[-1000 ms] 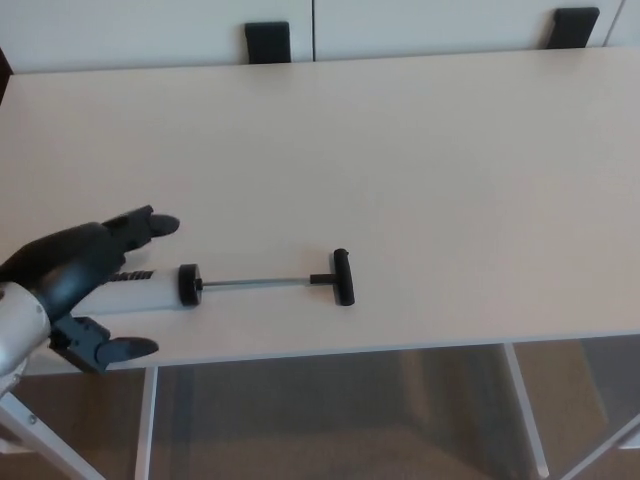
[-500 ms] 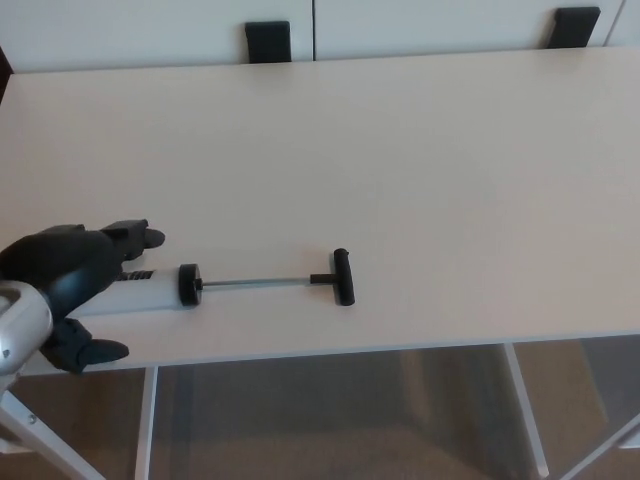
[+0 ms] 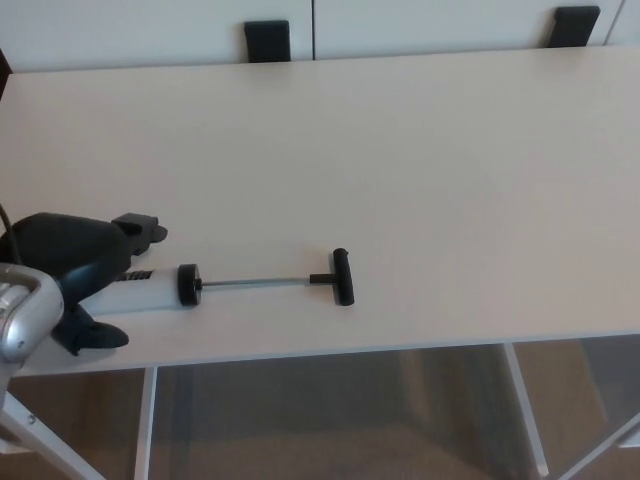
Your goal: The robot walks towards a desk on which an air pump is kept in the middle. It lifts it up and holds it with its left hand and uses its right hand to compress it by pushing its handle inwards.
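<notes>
The air pump lies flat on the pale desk [image 3: 400,150] near its front edge, pointing left to right. It has a white barrel [image 3: 150,291], a black end cap [image 3: 188,285], a thin metal rod [image 3: 255,283] drawn out, and a black T-handle [image 3: 342,277]. My left hand [image 3: 75,265] covers the barrel's left end. Its upper fingers [image 3: 148,233] are behind the barrel and its thumb [image 3: 98,338] is in front, both clear of it, so the hand is open. The barrel's far left end is hidden under the hand. My right hand does not show.
Two small black blocks show at the desk's far edge. The front edge runs just below the pump, with white desk legs [image 3: 147,420] and brown floor beneath.
My left hand has drawn back to the left and settled lower over the barrel, its fingers and thumb a little closer together. The pump has not moved.
</notes>
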